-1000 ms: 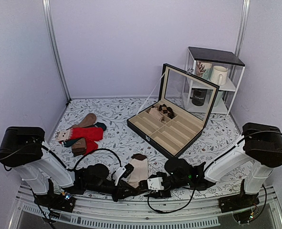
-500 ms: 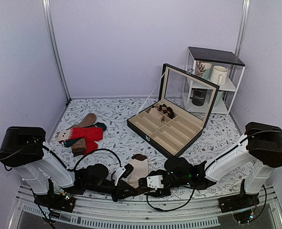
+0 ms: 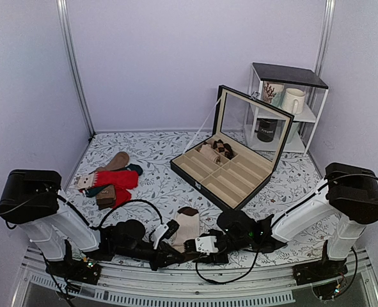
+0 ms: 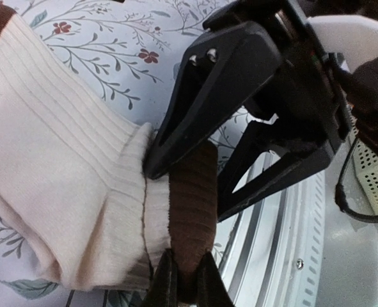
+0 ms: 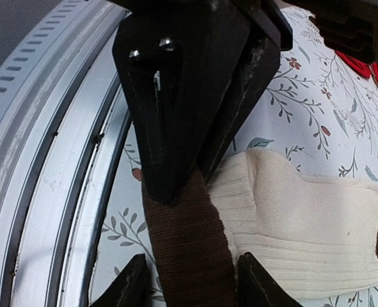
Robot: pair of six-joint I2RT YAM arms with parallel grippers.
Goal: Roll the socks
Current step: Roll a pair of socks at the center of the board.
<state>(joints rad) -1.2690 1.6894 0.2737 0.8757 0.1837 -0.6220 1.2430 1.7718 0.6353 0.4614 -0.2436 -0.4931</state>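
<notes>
Socks (image 3: 186, 225) in cream knit with a dark brown end lie flat on the flowered desk (image 3: 155, 152), close to its near edge and between the two arms. The dark end points away from the arm bases and the brown cuff band faces the metal rail (image 4: 275, 246).

The left claw (image 3: 167, 256) reaches in low from the left. In the left wrist view the left claw (image 4: 183, 276) is clenched on the brown cuff band, its two fingertips pressed close together with the ribbed brown fabric bunched between them. The cream ribbing beside the band is folded over into a thick lip.

The right claw (image 3: 190, 247) comes in from the right and meets the same cuff. In the right wrist view the right claw (image 5: 192, 281) has one finger on each side of the brown band, which nearly fills the gap; whether the fingers press the band or only flank it cannot be told.

Further back on the left lie red socks (image 3: 116, 180) and, just behind them, tan and teal socks (image 3: 116, 162). A black compartment case (image 3: 230, 176) stands open mid-desk, with a small white shelf (image 3: 284, 112) holding a mug (image 3: 293, 100) at the back right.
</notes>
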